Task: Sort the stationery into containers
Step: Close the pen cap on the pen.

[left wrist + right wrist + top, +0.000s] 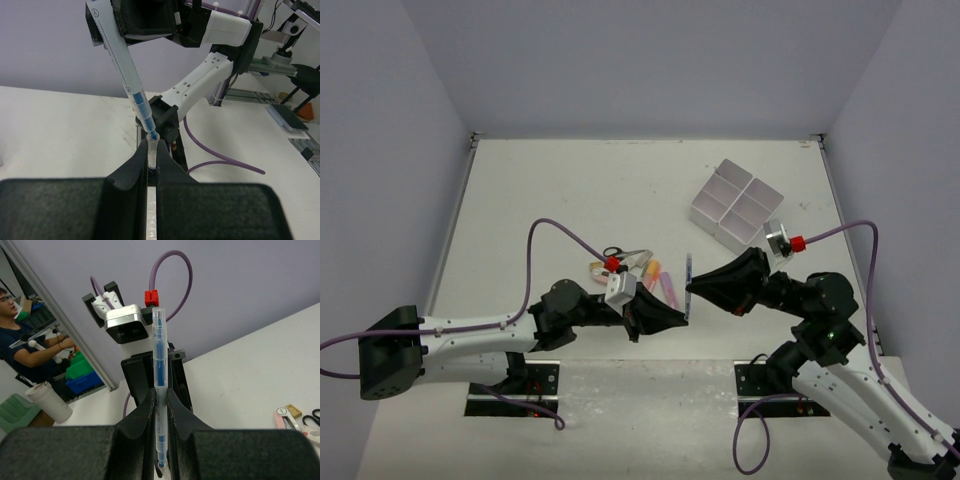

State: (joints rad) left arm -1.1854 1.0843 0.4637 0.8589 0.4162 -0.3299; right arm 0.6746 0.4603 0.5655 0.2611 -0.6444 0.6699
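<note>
Two hands squeezed one thin pen (688,268): the left hand (151,151) pinched its tip, the right hand (160,396) gripped it higher up.

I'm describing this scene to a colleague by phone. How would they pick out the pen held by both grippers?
Over the white table, toward its near edge, the black left gripper and right gripper meet tip to tip. The pen is the thin clear tube with a blue core clamped between them, lifted, unlike the markers lying just left.
</note>
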